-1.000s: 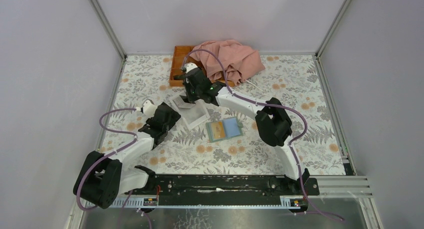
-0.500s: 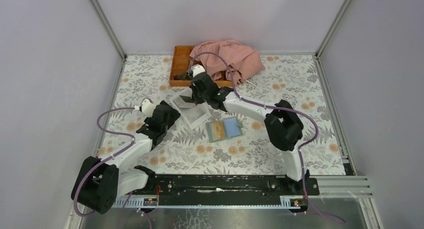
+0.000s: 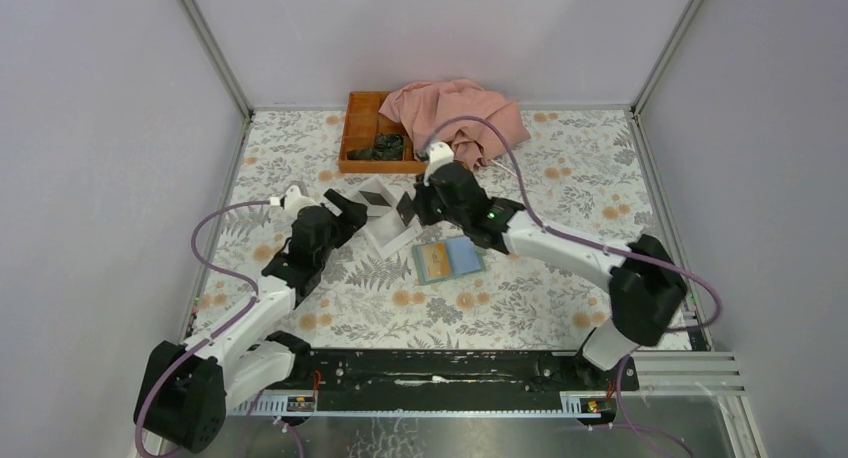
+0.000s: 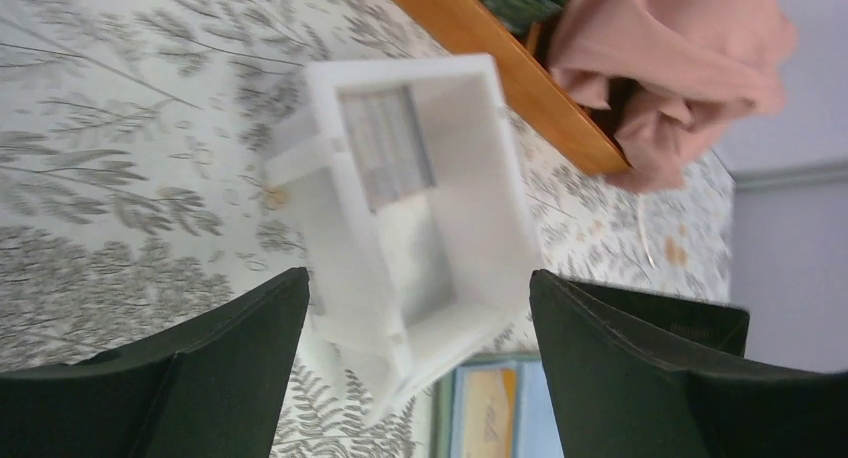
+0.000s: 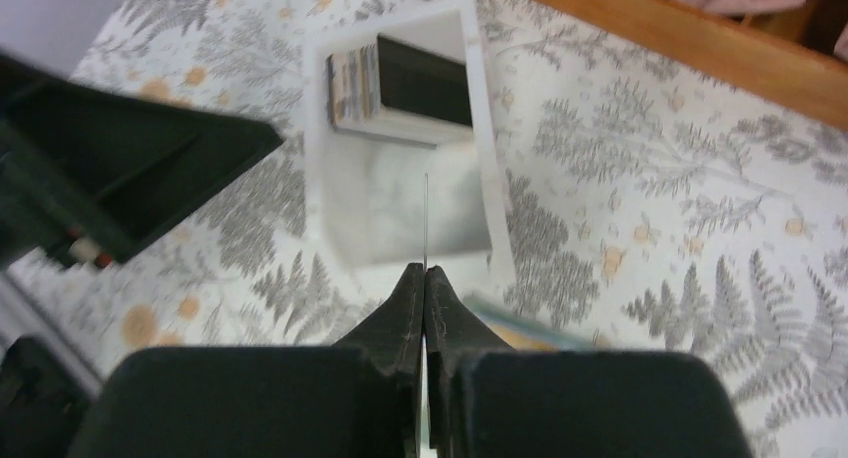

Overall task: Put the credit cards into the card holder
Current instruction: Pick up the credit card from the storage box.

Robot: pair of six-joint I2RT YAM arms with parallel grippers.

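Note:
The card holder [image 3: 449, 259] lies open on the flowered table, pale blue and orange inside; a corner of it shows in the left wrist view [image 4: 500, 418]. My right gripper [image 3: 413, 204] is shut on a thin credit card [image 5: 426, 218], seen edge-on as a fine line sticking out of its closed fingertips, above the near end of the white box. More credit cards [image 5: 400, 83] stand stacked in the far end of that white box [image 3: 385, 223]. My left gripper [image 3: 345, 210] is open just left of the box, nothing between its fingers [image 4: 240, 328].
An orange wooden tray [image 3: 352, 128] with dark green items sits at the back. A pink cloth [image 3: 455, 113] is heaped on its right side. Metal frame posts and grey walls close in the table on three sides.
My right gripper has pulled back from the box's far end toward the right and near side, shut, with a card in it. My left gripper opened wider and shifted slightly forward.

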